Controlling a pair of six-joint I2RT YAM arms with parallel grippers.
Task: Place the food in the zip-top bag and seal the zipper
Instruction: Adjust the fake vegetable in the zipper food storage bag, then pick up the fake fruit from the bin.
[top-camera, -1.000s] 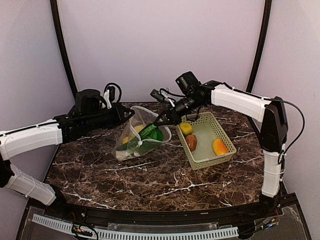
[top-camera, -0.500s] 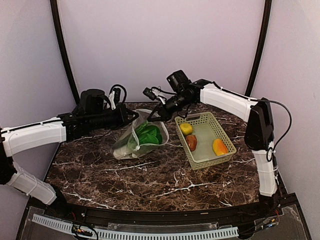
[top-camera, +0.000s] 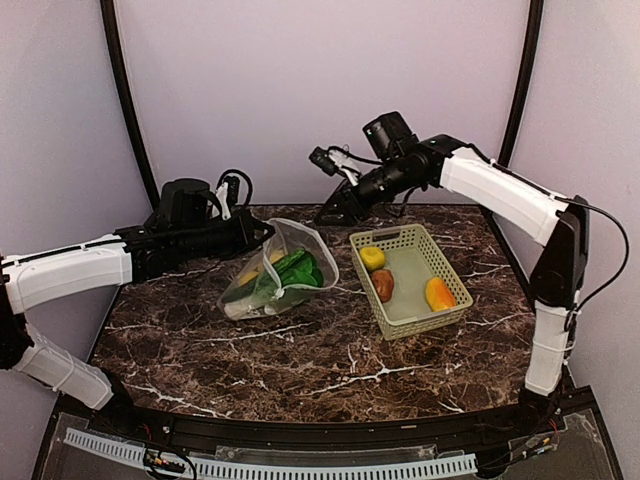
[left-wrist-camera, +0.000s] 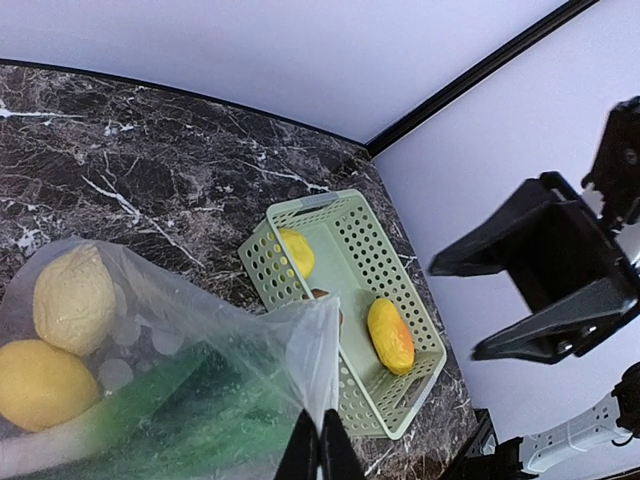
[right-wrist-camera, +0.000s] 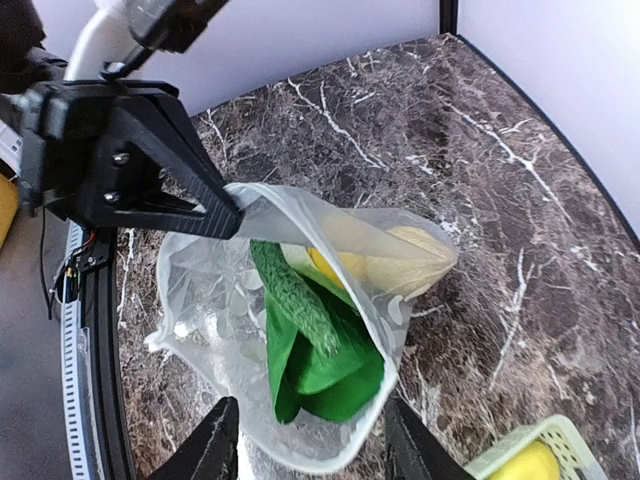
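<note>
Top external view: found clear dotted plastic zip-top bag left of frame centre on dark marble tabletop, mouth propped open toward upper right. Saw black left gripper at bag's upper-left rim, pinched fully together on the film. Made out green leafy toy cabbage inside, plus yellow rounded pc toward bag's lower left. Noted light green slotted plastic basket right of centre, just beside bag. Counted 3 pcs in basket: small yellow one at upper left, brown one below it, orange one at right. Saw black right gripper up in the air above frame centre, over table's back edge, apart from bag & basket.

Left wrist view: caught own fingertips at bottom centre, clamped on bag edge w/ no gap. Saw pale rounded pc & the yellow pc at left through the film, cabbage as green blur at bottom. Showed right gripper at right of frame w/ jaws spread wide, nothing between them.

Right wrist view: looked down into bag's open mouth at centre, cabbage & yellow pc inside. Traced thin whitish zipper along mouth rim, unsealed. Had left gripper at upper left, gripping rim. Showed own fingers at bottom edge, apart, holding nothing.
</note>
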